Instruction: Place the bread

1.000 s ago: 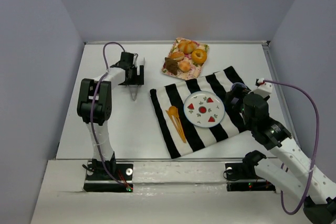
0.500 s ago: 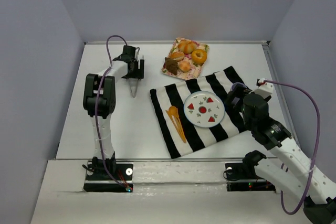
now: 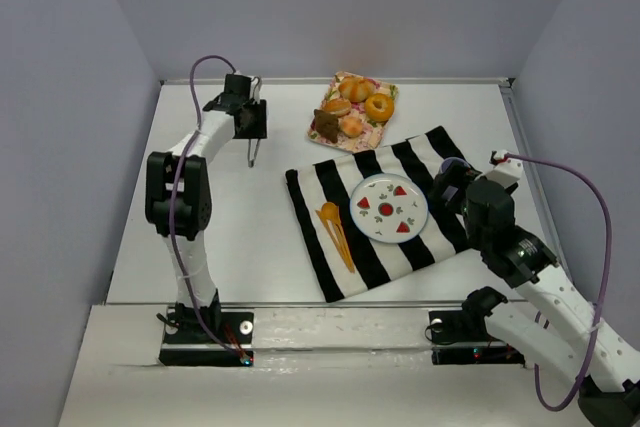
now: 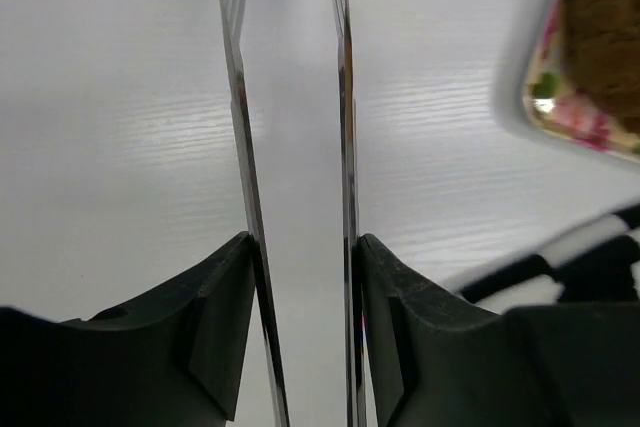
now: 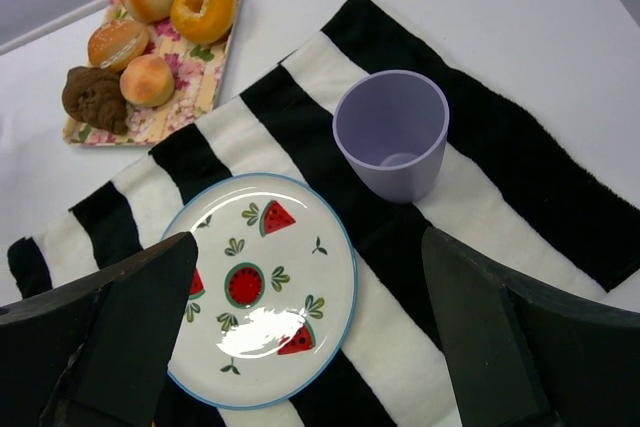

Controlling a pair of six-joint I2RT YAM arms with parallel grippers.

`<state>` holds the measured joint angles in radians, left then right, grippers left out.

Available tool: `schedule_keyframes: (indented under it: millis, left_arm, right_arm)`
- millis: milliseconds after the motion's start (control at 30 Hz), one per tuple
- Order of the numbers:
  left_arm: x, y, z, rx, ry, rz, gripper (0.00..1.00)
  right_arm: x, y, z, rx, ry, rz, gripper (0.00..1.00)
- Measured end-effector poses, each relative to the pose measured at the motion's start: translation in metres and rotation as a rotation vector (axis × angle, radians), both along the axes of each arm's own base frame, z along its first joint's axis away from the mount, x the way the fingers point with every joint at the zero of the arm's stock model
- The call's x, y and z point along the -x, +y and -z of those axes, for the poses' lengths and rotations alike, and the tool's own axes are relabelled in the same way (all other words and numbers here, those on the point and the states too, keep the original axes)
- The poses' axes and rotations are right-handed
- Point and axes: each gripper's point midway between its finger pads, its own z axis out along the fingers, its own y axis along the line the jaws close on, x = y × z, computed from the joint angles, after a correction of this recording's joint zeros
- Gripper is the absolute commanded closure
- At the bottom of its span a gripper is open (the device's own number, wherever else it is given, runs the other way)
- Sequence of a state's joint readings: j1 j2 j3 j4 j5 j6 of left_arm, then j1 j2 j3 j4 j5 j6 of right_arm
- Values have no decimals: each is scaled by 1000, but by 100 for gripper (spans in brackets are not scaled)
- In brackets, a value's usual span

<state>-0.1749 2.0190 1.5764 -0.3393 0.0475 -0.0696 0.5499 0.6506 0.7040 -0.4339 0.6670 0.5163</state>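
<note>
The bread lies on a floral tray [image 3: 372, 122] at the back: a dark brown lumpy piece [image 3: 325, 127] [image 5: 95, 97] and a round golden one [image 3: 352, 126] [image 5: 147, 79]. In the left wrist view the dark piece [image 4: 602, 27] shows at the top right. My left gripper [image 3: 250, 119] [image 4: 303, 247] is shut on metal tongs [image 3: 252, 154] [image 4: 237, 97], left of the tray, with the two blades parted and nothing between them. My right gripper [image 3: 447, 187] [image 5: 310, 337] hangs open by the lilac cup, right of the watermelon plate [image 3: 420, 209] [image 5: 300, 247].
A black-and-white striped cloth [image 3: 325, 272] carries the plate, orange plastic cutlery [image 3: 335, 227] and a lilac cup [image 5: 392, 132]. A golden bagel [image 3: 379, 106] [image 5: 203, 7] and other rolls share the tray. Side walls bound the table.
My left gripper has closed on the tongs and drawn them back toward the far edge. The right arm has stayed in place.
</note>
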Motion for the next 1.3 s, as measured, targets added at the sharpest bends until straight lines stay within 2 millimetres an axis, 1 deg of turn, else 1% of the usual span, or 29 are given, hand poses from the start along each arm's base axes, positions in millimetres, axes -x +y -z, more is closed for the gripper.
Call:
schedule_keyframes:
  millis: [33, 100, 133, 167, 200, 233, 267, 300, 333, 367, 400, 433, 467, 533, 633, 733, 833, 967, 1100, 1167, 1300]
  left_arm:
    - [1, -3, -18, 21, -33, 6, 47]
    - [7, -10, -65, 75, -128, 26, 46]
    - [10, -13, -83, 91, -168, 36, 46]
    - [15, -19, -110, 118, -228, 53, 46]
    - [20, -25, -128, 131, -268, 68, 46]
    - [23, -30, -141, 142, -296, 79, 46]
    - [27, -40, -154, 156, -327, 100, 46]
    - [30, -48, -161, 163, -343, 113, 45]
    - [35, -63, -166, 171, -352, 140, 44]
    - [39, -72, -166, 173, -351, 157, 41]
    - [44, -86, -160, 176, -334, 179, 40]
    - [47, -95, -154, 176, -317, 195, 39]
    - [52, -106, -145, 174, -292, 212, 37]
    - [57, -120, -128, 166, -246, 230, 35]
    - [64, -136, -97, 140, -169, 230, 33]
    - [68, -142, -71, 104, -107, 206, 33]
    - [66, -144, -55, 75, -69, 171, 31]
    - [56, -145, -44, 56, -53, 130, 31]
    - [53, -148, -37, 55, -38, 124, 28]
    - [53, -148, -35, 56, -35, 123, 26]
    - [51, -152, -37, 67, -37, 129, 26]
  right_arm:
    - [1, 0, -1, -4, -4, -4, 0]
    - [2, 1, -3, -11, -10, -9, 0]
    - [2, 1, -4, -15, -15, -12, 0]
    - [3, 1, -5, -17, -17, -13, 0]
    - [3, 1, -5, -19, -20, -15, 0]
    - [3, 1, -6, -22, -23, -16, 0]
    - [4, 1, -7, -24, -25, -18, 0]
    - [4, 1, -7, -25, -26, -19, 0]
    - [4, 1, -7, -26, -27, -20, 0]
    - [4, 2, -7, -27, -27, -21, 0]
    - [4, 2, -7, -28, -27, -23, 0]
    - [4, 2, -7, -28, -27, -24, 0]
    - [4, 2, -7, -28, -26, -26, 0]
    - [5, 3, -5, -30, -25, -30, 0]
    - [6, 3, -1, -30, -19, -33, 0]
    - [6, 4, -1, -30, -18, -35, 0]
    - [6, 4, -1, -30, -17, -35, 0]
    - [6, 4, -1, -30, -17, -35, 0]
    - [6, 4, -1, -31, -17, -35, 0]
    - [6, 3, -2, -32, -20, -33, 0]
    - [6, 2, -2, -34, -24, -27, 0]
